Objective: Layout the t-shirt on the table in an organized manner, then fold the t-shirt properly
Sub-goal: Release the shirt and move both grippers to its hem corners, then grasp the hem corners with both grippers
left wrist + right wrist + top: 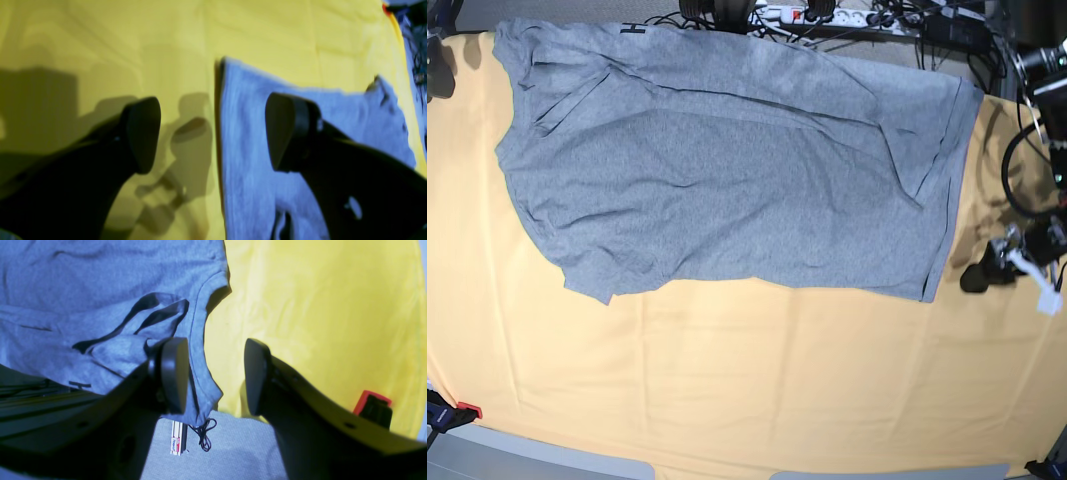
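The grey t-shirt (727, 180) lies spread, somewhat wrinkled, over the far half of the yellow-covered table (727, 390), plain side up. Its far edge reaches the table's back rim. My left gripper (217, 133) is open and hovers over the shirt's straight side edge (223, 140); one finger is above bare cloth, the other above the shirt. In the base view it shows at the right (999, 265). My right gripper (215, 376) is open at the shirt's hemmed corner (200, 366), by the table's rim. One finger (173, 376) is over rumpled fabric with shadowed folds.
A red-and-black clamp (372, 405) grips the table edge near the right gripper, and another sits at the front right corner (462, 410). Grey carpet (233, 446) lies below the rim. A power strip and cables (827, 15) run behind the table.
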`<state>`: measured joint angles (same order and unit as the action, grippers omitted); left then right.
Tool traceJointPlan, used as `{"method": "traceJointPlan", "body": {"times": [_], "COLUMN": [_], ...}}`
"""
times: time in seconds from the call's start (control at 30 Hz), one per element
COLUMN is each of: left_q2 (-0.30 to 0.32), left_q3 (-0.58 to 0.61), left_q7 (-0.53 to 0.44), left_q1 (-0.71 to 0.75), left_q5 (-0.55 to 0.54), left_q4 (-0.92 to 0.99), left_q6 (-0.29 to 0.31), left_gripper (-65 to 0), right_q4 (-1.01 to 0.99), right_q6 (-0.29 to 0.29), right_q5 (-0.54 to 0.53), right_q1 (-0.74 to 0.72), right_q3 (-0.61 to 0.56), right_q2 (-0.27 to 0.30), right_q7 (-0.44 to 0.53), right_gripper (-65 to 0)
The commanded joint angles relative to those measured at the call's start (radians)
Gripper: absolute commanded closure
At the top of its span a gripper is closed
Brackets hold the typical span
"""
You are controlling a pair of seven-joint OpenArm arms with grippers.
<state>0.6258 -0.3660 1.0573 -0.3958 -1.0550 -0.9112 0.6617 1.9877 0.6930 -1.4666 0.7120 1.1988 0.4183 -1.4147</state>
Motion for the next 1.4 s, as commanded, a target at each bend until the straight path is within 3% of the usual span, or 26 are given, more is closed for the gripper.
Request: {"method": "traceJointPlan", "body": {"times": [0.0,0.3,0.53,0.63,0.73,0.83,1.0,1.13,1.27,1.37], "left_q2": [0.005,-0.138,-0.187,-0.194,-0.193,-0.193,-0.188,-0.188,-0.188,-0.188], "left_q3": [0.006,0.027,0.041,0.102,0.175,0.188,0.186,0.186,0.186,0.187], "left_q7": [-0.028,-0.07,-0.067,-0.028,-0.018,-0.022,-0.029,-0.036,-0.037,-0.036], "left_q1": [-0.047,-0.077,0.003,0.008,-0.008,-0.035,-0.075,-0.093,-0.098,-0.098], "left_q5": [0.01,0.163,0.143,0.098,0.076,0.078,0.088,0.116,0.115,0.115], "left_q4": [-0.009,-0.005,-0.005,-0.005,-0.005,-0.005,-0.005,-0.005,-0.005,-0.005], "left_q6": [0.004,-0.018,-0.013,0.036,0.036,0.036,0.036,0.036,0.036,0.036], "left_gripper": [-49.2,-49.2,-49.2,-49.2,-49.0,-39.6,-0.4,0.0,0.0,0.0], "right_q4": [0.012,0.011,0.011,0.012,0.012,0.011,0.009,0.006,0.006,0.006], "right_q6": [0.005,0.005,0.005,0.005,0.005,0.005,0.005,0.005,0.005,0.005], "right_q5": [-0.017,-0.017,-0.017,-0.017,-0.017,-0.017,-0.017,-0.014,0.163,0.365], "right_q1": [0.005,0.005,0.005,0.003,-0.004,-0.037,-0.145,-0.259,-0.381,-0.457], "right_q3": [0.011,0.011,0.011,0.011,0.011,0.011,0.005,-0.032,-0.163,-0.31], "right_q2": [0.02,0.019,0.019,0.019,0.019,0.019,0.01,0.01,0.009,0.014], "right_q7": [0.018,0.018,0.018,0.018,0.018,0.018,0.018,0.018,0.114,0.185], "right_gripper": [-29.6,-29.6,-29.6,-29.6,-29.6,-29.6,-29.6,-29.6,-29.6,-29.6]}}
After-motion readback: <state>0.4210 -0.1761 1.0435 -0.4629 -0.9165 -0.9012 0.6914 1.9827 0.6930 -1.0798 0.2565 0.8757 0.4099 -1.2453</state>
